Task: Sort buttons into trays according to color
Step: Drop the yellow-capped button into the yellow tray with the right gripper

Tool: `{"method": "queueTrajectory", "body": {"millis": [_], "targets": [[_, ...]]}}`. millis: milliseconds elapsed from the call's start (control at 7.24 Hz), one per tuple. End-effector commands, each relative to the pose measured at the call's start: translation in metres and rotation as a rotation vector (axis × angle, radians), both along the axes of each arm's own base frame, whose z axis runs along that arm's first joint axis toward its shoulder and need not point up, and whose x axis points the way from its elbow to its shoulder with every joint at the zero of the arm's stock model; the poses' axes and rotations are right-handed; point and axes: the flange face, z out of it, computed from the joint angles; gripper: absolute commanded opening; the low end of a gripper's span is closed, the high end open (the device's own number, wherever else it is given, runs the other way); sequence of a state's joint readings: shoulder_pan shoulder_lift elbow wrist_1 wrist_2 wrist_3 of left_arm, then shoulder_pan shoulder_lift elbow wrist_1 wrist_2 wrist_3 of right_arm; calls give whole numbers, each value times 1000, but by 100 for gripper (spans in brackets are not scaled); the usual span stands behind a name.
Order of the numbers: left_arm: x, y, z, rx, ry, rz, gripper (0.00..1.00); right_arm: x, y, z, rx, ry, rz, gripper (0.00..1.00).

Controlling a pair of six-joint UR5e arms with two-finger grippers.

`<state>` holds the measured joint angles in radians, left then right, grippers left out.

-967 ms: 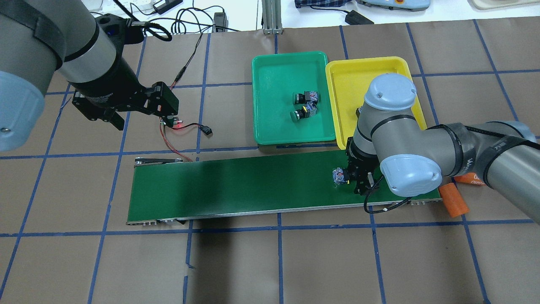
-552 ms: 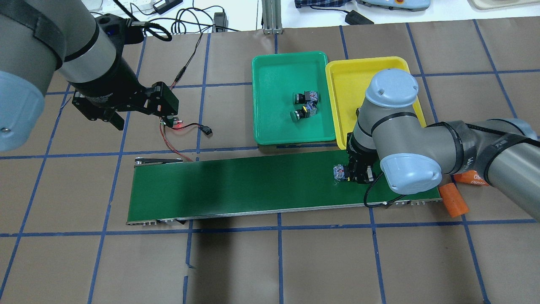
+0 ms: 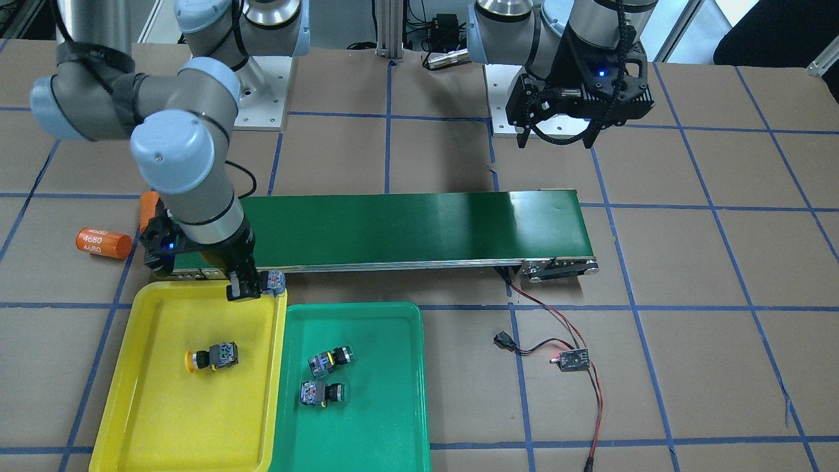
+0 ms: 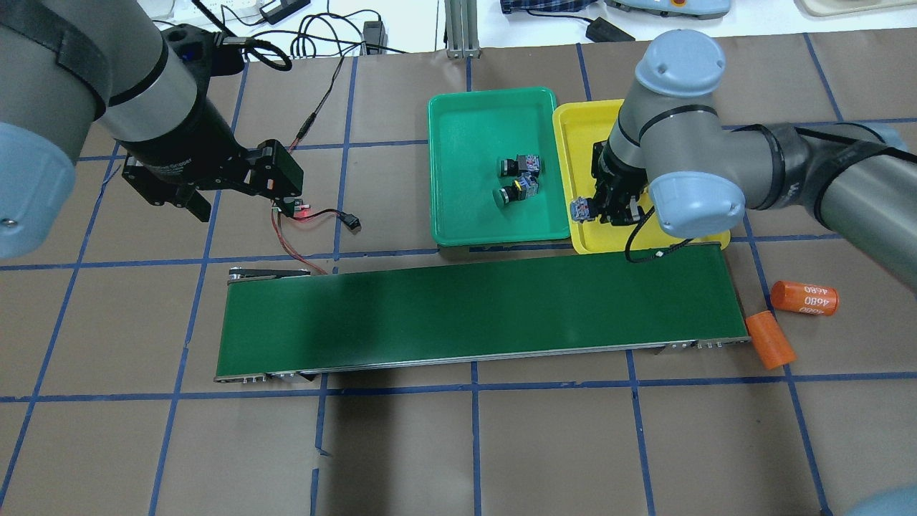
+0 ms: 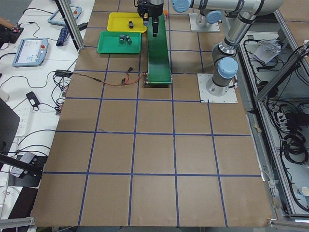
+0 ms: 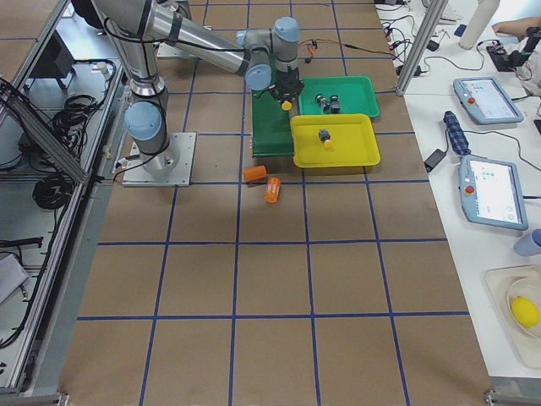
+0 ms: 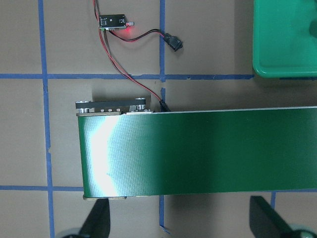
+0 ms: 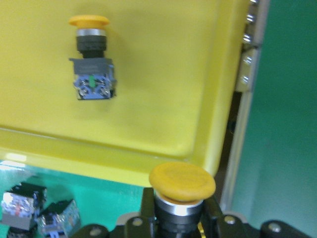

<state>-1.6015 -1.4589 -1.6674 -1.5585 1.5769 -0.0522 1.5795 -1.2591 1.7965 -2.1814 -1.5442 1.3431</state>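
My right gripper [image 4: 607, 212] is shut on a yellow-capped button [image 8: 182, 184] and holds it above the corner of the yellow tray [image 4: 594, 136] nearest the belt and the green tray. The button's grey body [image 3: 273, 282] sticks out sideways from the fingers. Another yellow-capped button [image 3: 213, 357] lies on its side in the yellow tray. Two green-capped buttons [image 4: 519, 166] [image 4: 514, 192] lie side by side in the green tray [image 4: 473, 129]. My left gripper [image 3: 557, 139] hangs open and holds nothing, above the table near the belt's other end.
The dark-green conveyor belt [image 4: 466, 308] runs in front of both trays. Two orange cylinders [image 4: 804, 298] [image 4: 770, 339] lie off its right end. A small circuit board with a red light and wires [image 4: 301, 209] sits behind the belt, near its left end.
My right gripper has lifted the yellow-capped button off the belt's right end and carried it away from the robot, over the yellow tray's corner. The left arm has not moved.
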Motion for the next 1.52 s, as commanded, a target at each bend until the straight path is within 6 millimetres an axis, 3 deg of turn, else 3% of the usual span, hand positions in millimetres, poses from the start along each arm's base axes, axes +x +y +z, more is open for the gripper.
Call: {"method": "queueTrajectory", "body": {"millis": [0, 138, 414, 552, 691, 829, 967, 1105, 1243, 1381], "targets": [[0, 0, 0, 0, 2, 0, 100, -59, -49, -30, 28, 22, 64, 31], [0, 0, 0, 0, 2, 0, 100, -61, -47, -33, 41, 28, 61, 71], [0, 0, 0, 0, 2, 0, 100, -63, -41, -30, 53, 135, 71, 100], [0, 0, 0, 0, 2, 0, 100, -61, -41, -27, 42, 124, 71, 100], [0, 0, 0, 0, 0, 0, 100, -59, -41, -8, 13, 125, 77, 100], [0, 0, -1, 2, 1, 0, 100, -35, -32, 23, -38, 131, 182, 100], [0, 0, -1, 2, 1, 0, 100, 4, -8, 47, -6, 119, 273, 100], [0, 0, 0, 0, 0, 0, 100, 24, 11, 70, -2, 106, 325, 100], [1, -1, -1, 2, 1, 2, 100, 28, 24, 88, 18, 81, 429, 100], [1, -1, -1, 2, 1, 2, 100, 27, 22, 104, 21, 85, 512, 100]]}}
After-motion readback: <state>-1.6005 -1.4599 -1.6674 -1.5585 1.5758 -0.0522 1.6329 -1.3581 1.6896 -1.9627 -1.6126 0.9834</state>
